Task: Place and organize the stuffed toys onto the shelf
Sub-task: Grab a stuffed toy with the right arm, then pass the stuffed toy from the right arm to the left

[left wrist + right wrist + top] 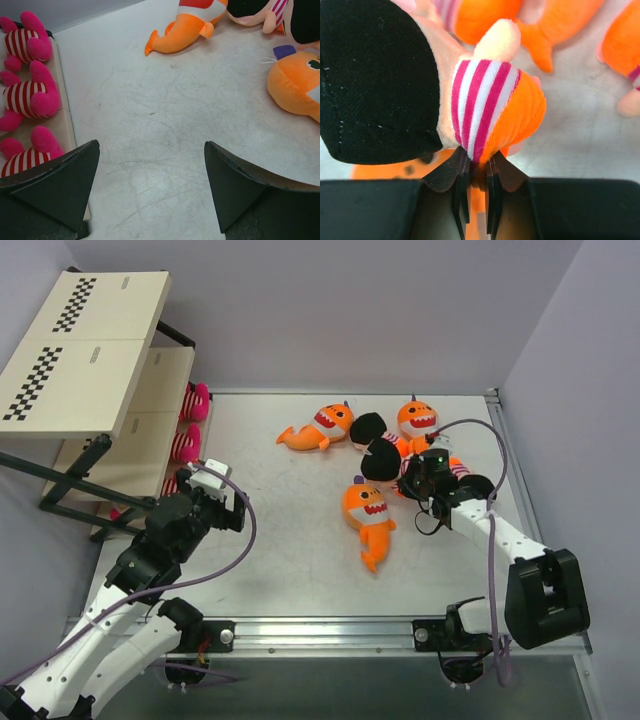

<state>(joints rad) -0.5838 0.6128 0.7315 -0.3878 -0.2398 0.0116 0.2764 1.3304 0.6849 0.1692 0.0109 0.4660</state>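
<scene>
surface: a scuffed grey-white table (290, 560) is enclosed by pale walls, with the shelf (95, 350) set at its far left corner.
right fingers (461, 192): pressed almost together, with a fold of pink-and-white striped cloth pinched between the tips.
right gripper (476, 167): clamped on the black-headed orange doll (385, 85), which lies in the toy cluster at the table's far right.
left fingers (75, 175): spread wide, nothing held, bare table seen between them.
left gripper (228, 502): held just beside the shelf's lower boards.
around the held doll: a second black-headed doll (368, 427) and a far shark (417, 420) are found touching the cluster; a left shark (318, 428) lies beside them.
nearer: a third shark (368, 512) is laid apart, closer to the arms.
shelf contents: three pink striped toys (27, 95) are lined up on a lower board.
</scene>
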